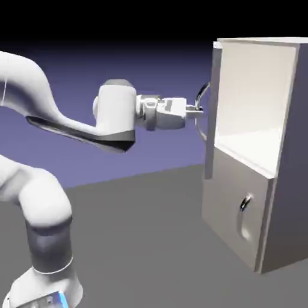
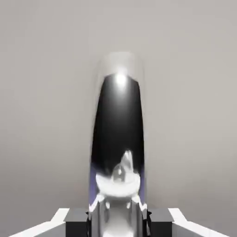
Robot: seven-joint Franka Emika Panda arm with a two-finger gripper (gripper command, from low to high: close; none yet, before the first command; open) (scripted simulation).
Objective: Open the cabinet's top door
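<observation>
Grey worktop [image 1: 138, 240]: spreads beneath the scene, its far edge running behind the arm and cabinet.
Light-grey cabinet [image 1: 287, 210]: upright on the worktop toward the exterior view's right, its upper compartment exposed.
White arm [image 1: 117, 111]: rises at the exterior view's lower left and reaches across to the top door.
Top door [image 1: 211, 135]: swung open, nearly edge-on, at the cabinet's left front edge in the exterior view.
Lower panel [image 1: 227, 195]: closed, below the compartment.
End effector [image 1: 200, 110]: clenched on the curved metal handle [image 1: 198, 99] of the top door.
Small handle [image 1: 245, 203]: on the lower panel.
</observation>
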